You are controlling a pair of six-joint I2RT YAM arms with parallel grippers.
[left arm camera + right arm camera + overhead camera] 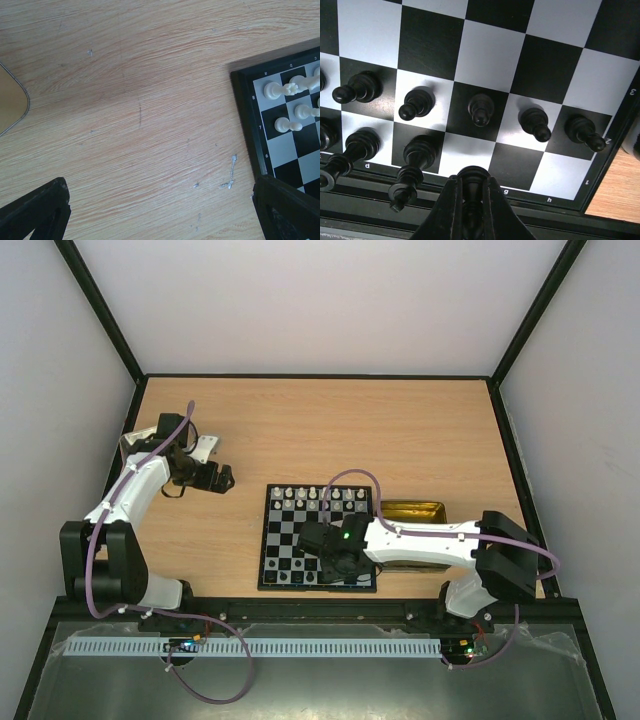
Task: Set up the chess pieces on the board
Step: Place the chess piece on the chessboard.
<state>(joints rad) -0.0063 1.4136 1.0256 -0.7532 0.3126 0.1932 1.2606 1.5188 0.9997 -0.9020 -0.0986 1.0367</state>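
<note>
A small black piece (472,181) sits tight between the right fingers (451,197). The fingers are shut on it, one on each side, and only its round top shows between the tips. It hangs over the near edge of the board (485,60), just left of the letter g on the rim. I cannot tell if its foot touches the board.

Just past the held piece stand five black pawns (481,109) in a row, each on its own square. To the left of the fingers stand two taller black pieces (417,155), one row nearer than the pawns. More dark pieces peek in at the left edge of that view.

From above, the board lies flat near the front of the desk (300,430), between the two arms. The white pieces (320,497) stand in rows at its far side. The right arm reaches in over its near right part. A gold tin (412,510) lies just beside the board on the right.

The left fingers (35,212) are spread as wide as can be and hold nothing. They hang over bare desk to the left of the board. One tip sits just short of the board's black rim, near its corner with the white pieces. A lid (10,102) with a round corner lies on the other side, well apart from the board.
</note>
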